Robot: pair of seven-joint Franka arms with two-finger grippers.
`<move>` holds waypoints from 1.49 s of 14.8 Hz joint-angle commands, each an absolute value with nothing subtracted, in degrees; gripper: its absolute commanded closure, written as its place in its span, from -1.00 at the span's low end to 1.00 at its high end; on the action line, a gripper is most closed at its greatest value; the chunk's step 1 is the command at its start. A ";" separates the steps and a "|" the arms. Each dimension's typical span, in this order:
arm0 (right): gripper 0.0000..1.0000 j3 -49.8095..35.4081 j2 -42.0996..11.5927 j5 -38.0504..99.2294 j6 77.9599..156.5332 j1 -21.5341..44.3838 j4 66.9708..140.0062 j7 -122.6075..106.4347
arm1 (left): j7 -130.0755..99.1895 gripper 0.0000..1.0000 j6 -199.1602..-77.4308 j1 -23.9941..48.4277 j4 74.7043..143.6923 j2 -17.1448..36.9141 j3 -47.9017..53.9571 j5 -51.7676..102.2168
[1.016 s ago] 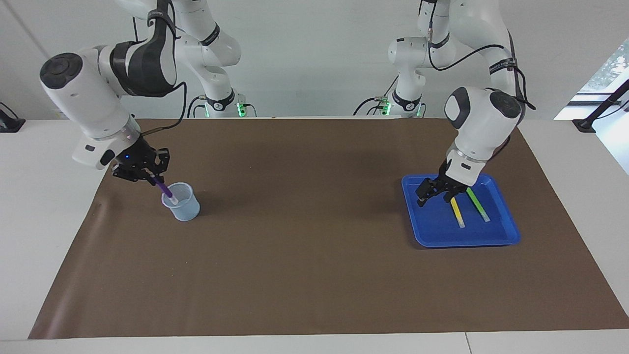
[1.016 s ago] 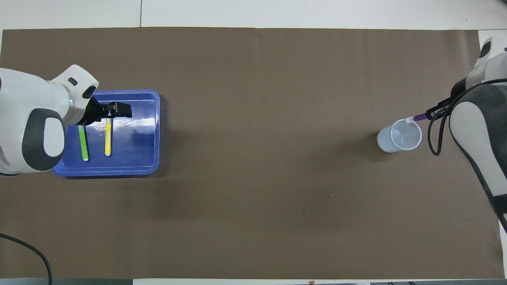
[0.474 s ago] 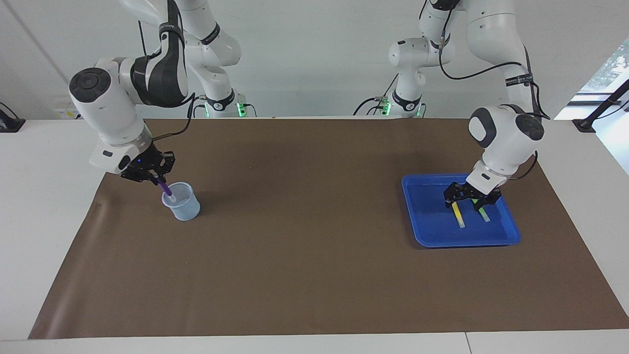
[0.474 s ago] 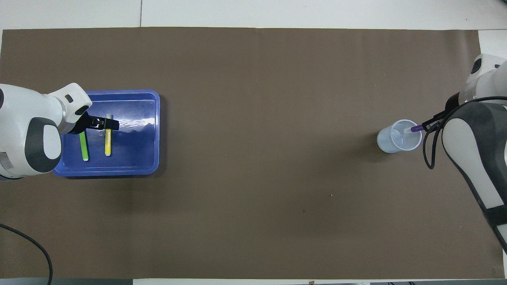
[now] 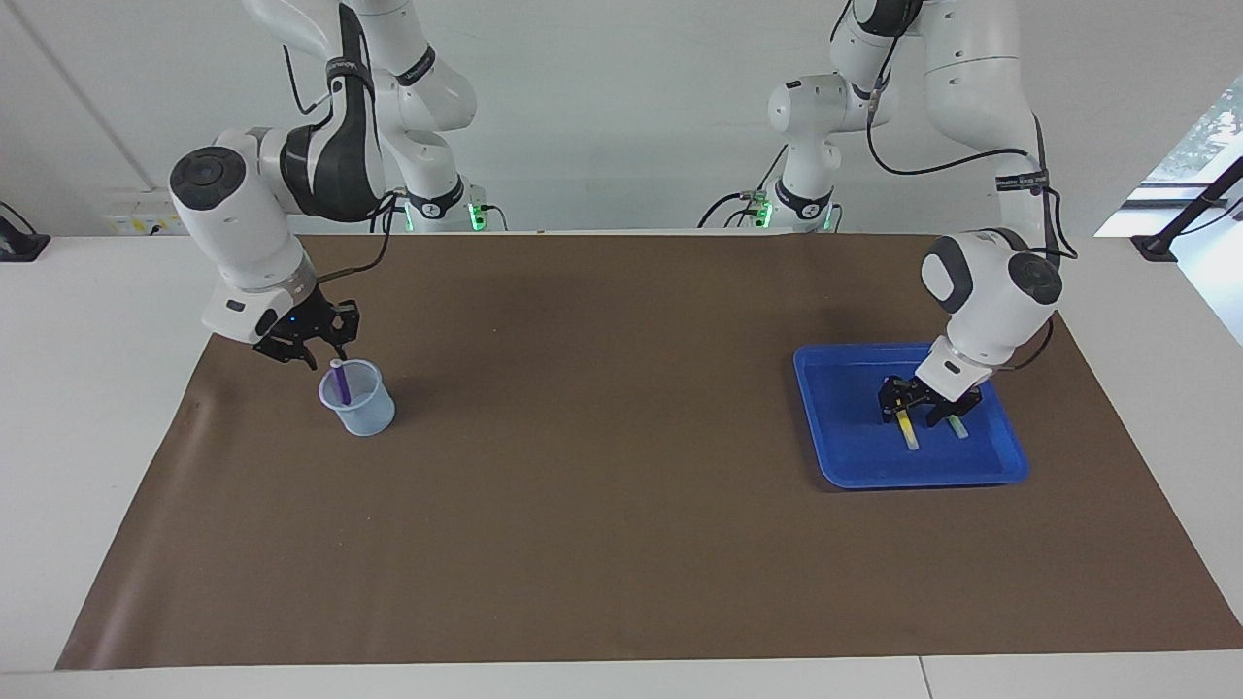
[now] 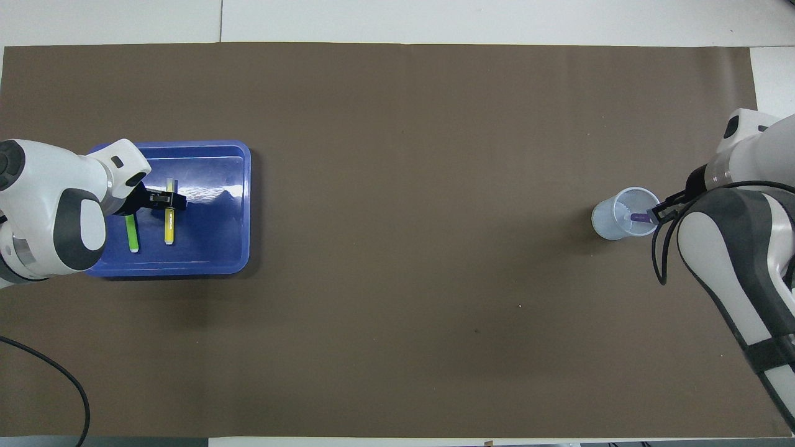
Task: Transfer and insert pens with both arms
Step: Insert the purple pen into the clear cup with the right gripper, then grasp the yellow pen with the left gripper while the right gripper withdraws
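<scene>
The purple pen (image 5: pixel 340 383) stands nearly upright in the translucent cup (image 5: pixel 364 413), toward the right arm's end of the table. My right gripper (image 5: pixel 325 357) hangs just over the cup's rim, open, with the pen's top close under its fingers. In the overhead view the purple pen (image 6: pixel 638 217) shows inside the cup (image 6: pixel 605 223), beside the right gripper (image 6: pixel 655 214). My left gripper (image 5: pixel 913 416) is down in the blue tray (image 5: pixel 845 437), open, its fingers astride the yellow pen (image 5: pixel 909 434). The green pen (image 5: pixel 957 427) lies beside the yellow one.
A brown mat (image 5: pixel 621 505) covers the table between cup and tray. In the overhead view the yellow pen (image 6: pixel 168 226) and green pen (image 6: pixel 131 233) lie parallel in the tray (image 6: pixel 211 248), partly under the left gripper (image 6: pixel 169 200).
The right gripper lowered the tilted purple pen into the cup and let it go. The left gripper came down into the tray over the yellow pen, and its fingers narrowed.
</scene>
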State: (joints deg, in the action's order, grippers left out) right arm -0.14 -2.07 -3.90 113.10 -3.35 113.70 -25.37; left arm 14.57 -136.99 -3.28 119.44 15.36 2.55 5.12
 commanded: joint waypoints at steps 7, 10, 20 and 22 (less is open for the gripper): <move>-1.00 -0.09 -2.64 20.96 102.84 -4.74 106.00 -25.32 | 3.89 1.00 -124.23 -3.43 114.89 10.64 3.25 4.39; -1.00 -0.09 -2.20 35.02 100.82 -4.92 106.00 -14.37 | -6.29 1.00 -117.96 -2.73 110.14 9.06 3.86 4.57; -1.00 -0.70 1.05 61.41 111.07 2.88 113.01 6.07 | -56.38 1.00 -118.02 12.28 103.27 9.32 3.87 16.86; -1.00 -0.70 1.76 62.40 114.42 4.57 115.39 5.36 | -66.57 1.00 -123.20 16.68 102.40 9.67 3.78 18.63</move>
State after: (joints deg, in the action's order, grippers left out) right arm -0.65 -1.10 60.28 110.90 3.52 110.68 5.37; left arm -57.96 -119.66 12.93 104.39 8.38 4.57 16.75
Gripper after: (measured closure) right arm 0.000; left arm 0.833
